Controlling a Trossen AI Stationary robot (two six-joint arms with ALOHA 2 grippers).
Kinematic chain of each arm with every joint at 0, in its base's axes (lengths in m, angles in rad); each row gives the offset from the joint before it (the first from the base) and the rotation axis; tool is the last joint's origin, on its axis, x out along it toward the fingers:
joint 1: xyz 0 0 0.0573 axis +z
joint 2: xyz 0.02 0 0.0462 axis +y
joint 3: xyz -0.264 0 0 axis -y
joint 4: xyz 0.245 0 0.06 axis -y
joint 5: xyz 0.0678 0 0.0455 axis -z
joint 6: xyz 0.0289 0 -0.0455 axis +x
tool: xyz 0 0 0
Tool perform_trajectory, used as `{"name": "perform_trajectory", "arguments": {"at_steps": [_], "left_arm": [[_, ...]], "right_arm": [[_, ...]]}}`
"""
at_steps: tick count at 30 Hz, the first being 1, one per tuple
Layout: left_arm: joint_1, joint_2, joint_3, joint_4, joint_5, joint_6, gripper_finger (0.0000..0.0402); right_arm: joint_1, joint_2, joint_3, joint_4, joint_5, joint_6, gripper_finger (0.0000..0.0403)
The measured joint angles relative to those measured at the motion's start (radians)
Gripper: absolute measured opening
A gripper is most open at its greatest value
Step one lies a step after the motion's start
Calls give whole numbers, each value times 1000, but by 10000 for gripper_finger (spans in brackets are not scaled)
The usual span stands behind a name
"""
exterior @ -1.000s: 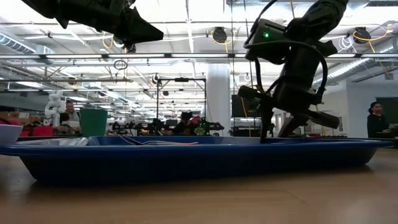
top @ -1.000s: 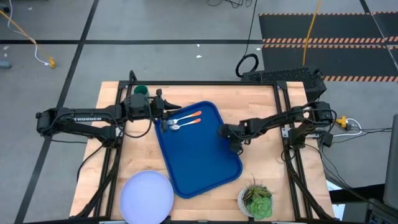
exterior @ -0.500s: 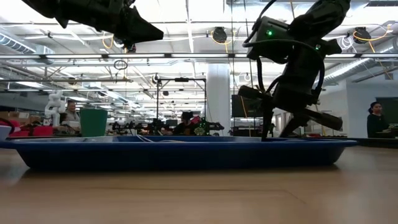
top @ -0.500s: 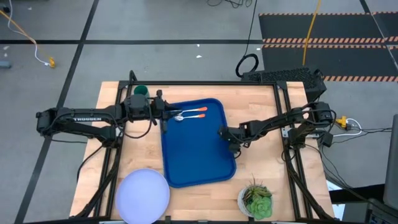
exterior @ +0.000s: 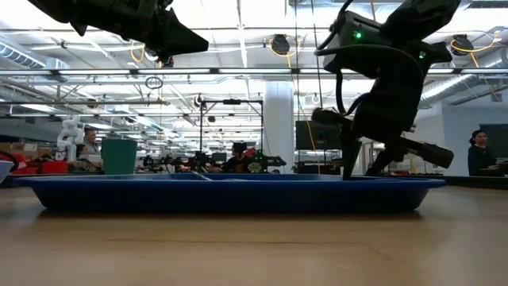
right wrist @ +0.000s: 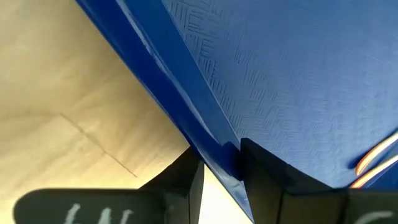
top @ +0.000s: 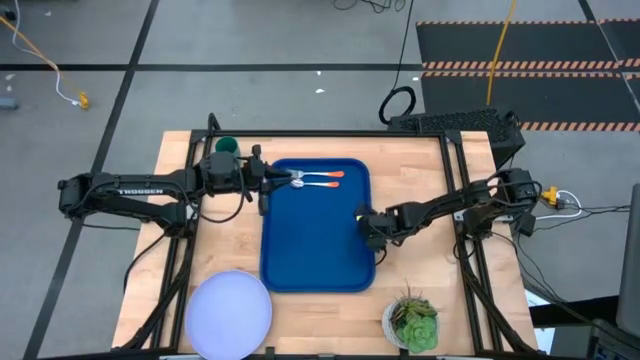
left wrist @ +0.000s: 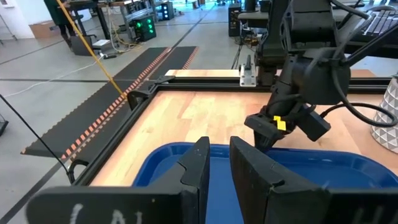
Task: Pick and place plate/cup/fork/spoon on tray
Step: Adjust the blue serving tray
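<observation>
The blue tray (top: 315, 240) lies flat on the wooden table, square to its edges. The fork and the spoon (top: 318, 180), both orange-handled, lie side by side at the tray's far end; the fork is the farther one. The dark green cup (top: 226, 145) stands at the far left and the pale plate (top: 232, 307) at the near left, both on the table. My right gripper (top: 365, 222) is shut on the tray's right rim. My left gripper (top: 275, 180) hovers over the tray's far left corner with a narrow gap between its fingers (left wrist: 199, 163) and nothing in it. My right gripper pinches the rim of the tray's right long side (right wrist: 214, 146), about halfway along, with one finger inside the tray and one outside. The fingers slant down from above and from the table's right. The tray rests flat on the table.
A potted plant in a white pot (top: 412, 322) stands near the front edge, right of the tray. Bare wood lies between the tray and the cup and along the right side. People show in the room behind in the low view.
My right gripper has rolled its wrist and swung the tray about on the table. The tray's far end went toward the right and its near end toward the left, so it now lies square. The fork and spoon rode along with it.
</observation>
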State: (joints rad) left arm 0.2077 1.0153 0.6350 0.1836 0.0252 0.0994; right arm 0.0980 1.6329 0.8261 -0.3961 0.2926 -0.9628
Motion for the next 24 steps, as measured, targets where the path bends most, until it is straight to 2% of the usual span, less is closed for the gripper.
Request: {"name": "perform_trajectory", "arguments": {"at_steps": [13, 24], "left_arm": [[0, 0, 0, 0, 0, -9, 67], [-1, 0, 0, 0, 0, -23, 67]], "right_arm": [[79, 0, -1, -3, 44, 297, 84], [135, 0, -1, 1, 48, 421, 84]]}}
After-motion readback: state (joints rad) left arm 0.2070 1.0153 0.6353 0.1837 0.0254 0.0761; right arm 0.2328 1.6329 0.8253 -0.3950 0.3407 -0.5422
